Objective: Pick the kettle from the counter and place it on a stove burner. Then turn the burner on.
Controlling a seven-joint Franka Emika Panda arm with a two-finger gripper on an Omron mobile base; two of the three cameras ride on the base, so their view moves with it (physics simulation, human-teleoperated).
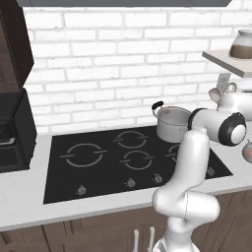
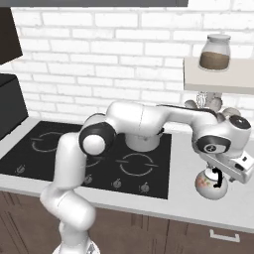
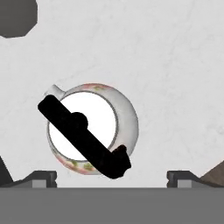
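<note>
Below the wide-open pincer [image 3: 112,177] sits the kettle [image 3: 94,129] on the counter [image 3: 175,65], handle hiding its knob.

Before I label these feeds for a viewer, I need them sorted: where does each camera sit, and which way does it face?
Left base view: behind the arm to its left, facing the brick wall over the cooktop and steel pot; the arm rises at lower right.
Right base view: behind to its right, same cooktop and pot; arm from lower left, gripper above the kettle.
Hand view: on the hand, looking straight down at the kettle on the counter; both fingertips spread wide.
The right base and hand views share the kettle.
</note>
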